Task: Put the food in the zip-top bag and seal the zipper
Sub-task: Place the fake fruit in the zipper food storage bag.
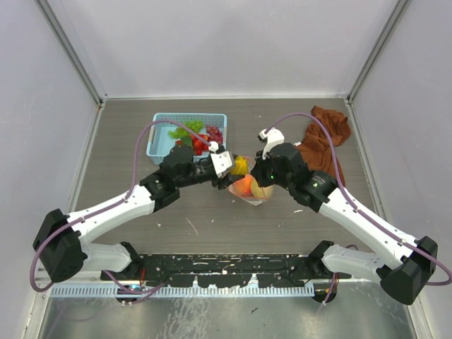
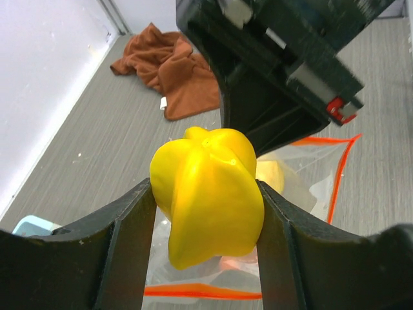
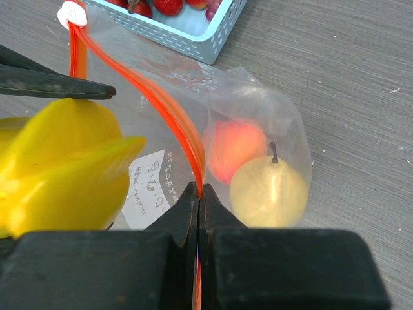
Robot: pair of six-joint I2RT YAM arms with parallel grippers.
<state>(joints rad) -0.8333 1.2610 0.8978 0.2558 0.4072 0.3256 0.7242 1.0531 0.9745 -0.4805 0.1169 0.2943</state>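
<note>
With a peach and a pear [image 3: 248, 168] in the bag [image 3: 258, 116] mid-tabletop [image 1: 141, 226], our right claw [image 3: 199, 194] pinching its zipper [image 3: 161, 106] and our left claw [image 2: 205, 194] clamping the yellow piece [image 2: 206, 168] above the mouth, we judge the far basket's [image 1: 161, 145] grapes [image 1: 185, 131], strawberries [image 1: 200, 143] and the sealing left.

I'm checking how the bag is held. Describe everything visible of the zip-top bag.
The zip-top bag is thin clear plastic with a red-orange zipper along its mouth, a white slider and a printed white label. The right gripper pinches the zipper, holding the mouth open. Inside lie an orange-red peach and a yellow fruit. The left gripper holds a yellow piece at the mouth.
</note>
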